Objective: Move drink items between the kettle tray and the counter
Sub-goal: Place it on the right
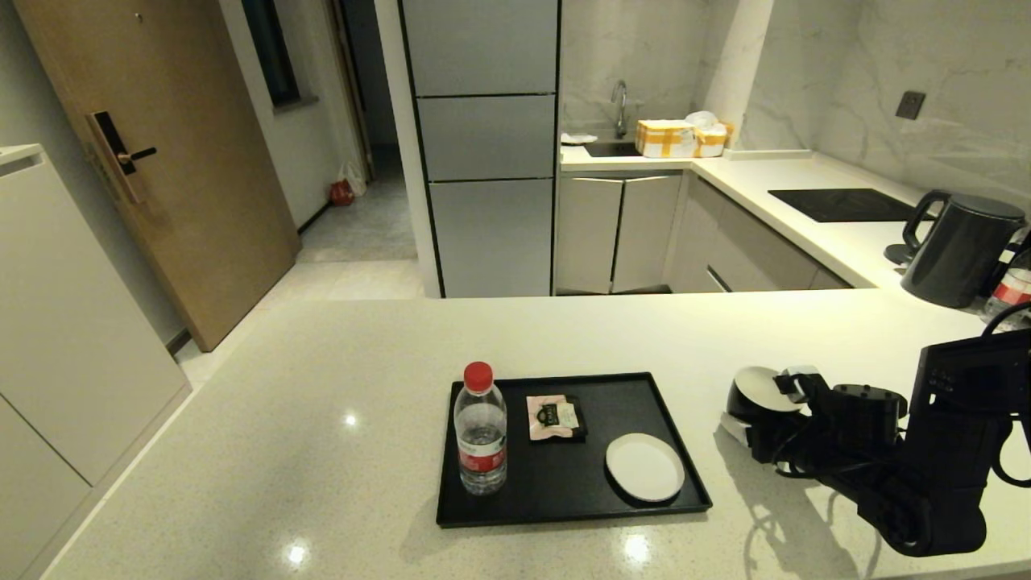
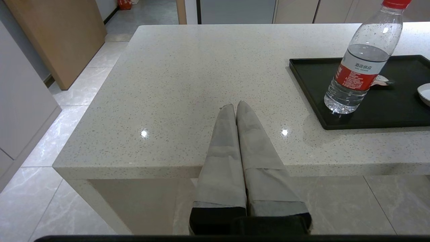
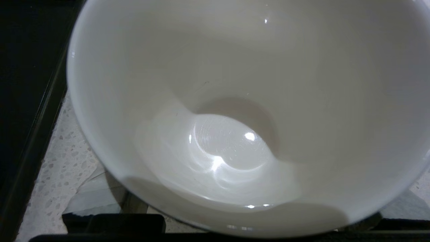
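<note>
Right pincer [image 1: 753,415] holds the cup [image 1: 751,393] — tabletop [image 1: 322,451] side.
Tray [image 1: 564,483] lies beside it; next, probably set the cup down gently.

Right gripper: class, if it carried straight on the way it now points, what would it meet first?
Probably the kettle tray: the right gripper, closed around the cup, points left toward the tray's near edge, then the saucer. Its height is unclear.

Right hand [image 1: 761,411]: black housing, looped black cables. Left hand [image 2: 236,107]: grey-wrapped tapering fingers [image 2: 223,151].
</note>
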